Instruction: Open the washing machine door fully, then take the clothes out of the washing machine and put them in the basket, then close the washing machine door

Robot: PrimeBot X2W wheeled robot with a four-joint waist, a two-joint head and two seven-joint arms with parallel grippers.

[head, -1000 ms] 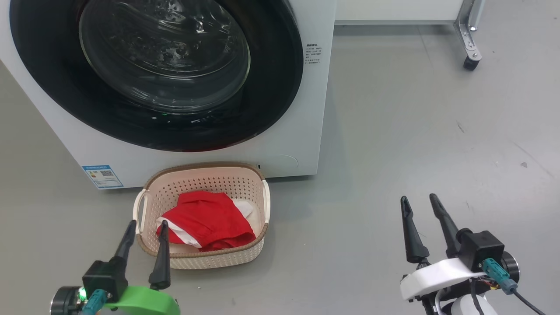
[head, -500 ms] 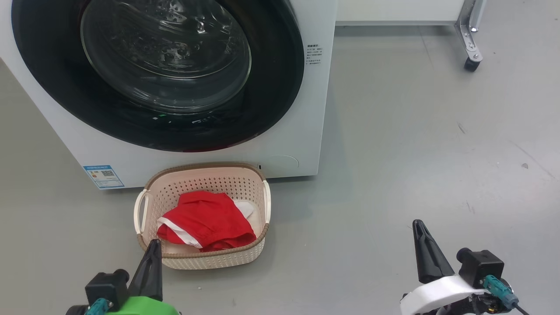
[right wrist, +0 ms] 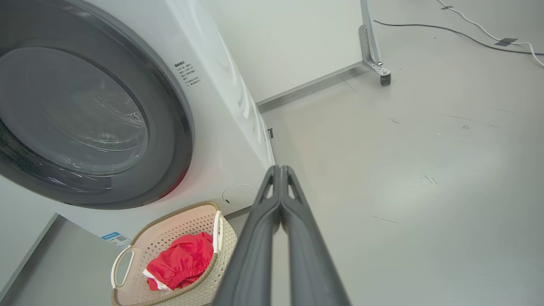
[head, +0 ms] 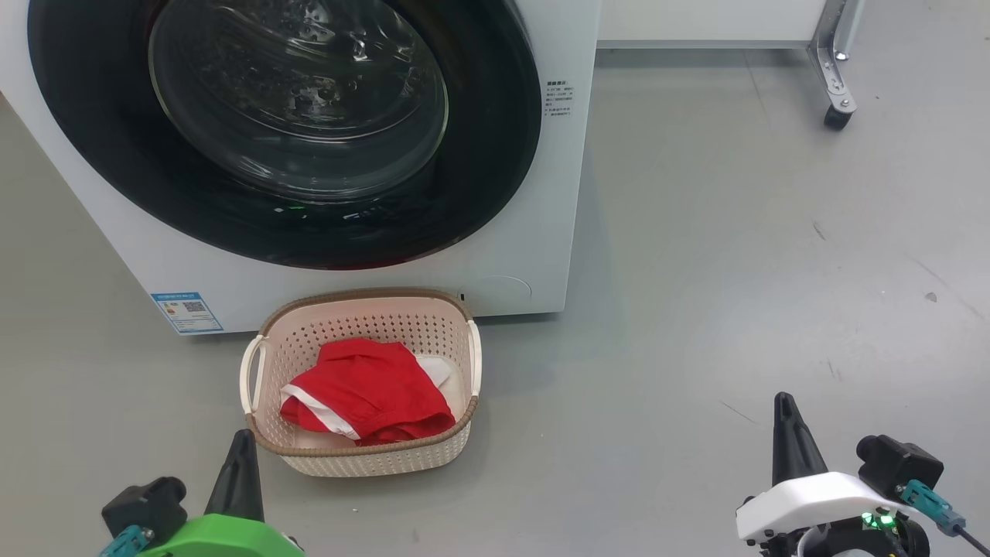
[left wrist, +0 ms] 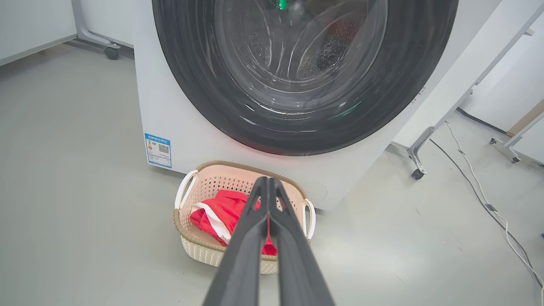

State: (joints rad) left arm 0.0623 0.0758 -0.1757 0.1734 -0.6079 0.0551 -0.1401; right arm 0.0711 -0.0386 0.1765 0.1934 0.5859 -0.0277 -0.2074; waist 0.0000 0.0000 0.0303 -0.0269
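Observation:
The white washing machine (head: 553, 232) fills the upper left of the head view, and its black-rimmed glass door (head: 298, 124) lies flat against the front, closed. On the floor before it stands the cream basket (head: 363, 456) with the red clothes (head: 367, 391) inside. My left gripper (head: 241, 445) is shut and empty, low at the basket's near left corner. Out on the bare floor to the right is my right gripper (head: 786, 406), also shut and empty. The left wrist view has the basket (left wrist: 191, 244), clothes (left wrist: 225, 208) and door (left wrist: 297, 72) beyond its closed fingers (left wrist: 250, 238).
A metal frame leg on a caster (head: 837, 116) stands at the back right, below a white panel. Cables (left wrist: 484, 199) trail over the grey floor to the machine's right. Open floor (head: 735, 271) stretches right of the machine.
Both grippers have closed from open and drawn back toward the bottom of the head view. The basket, clothes and door have stayed put.

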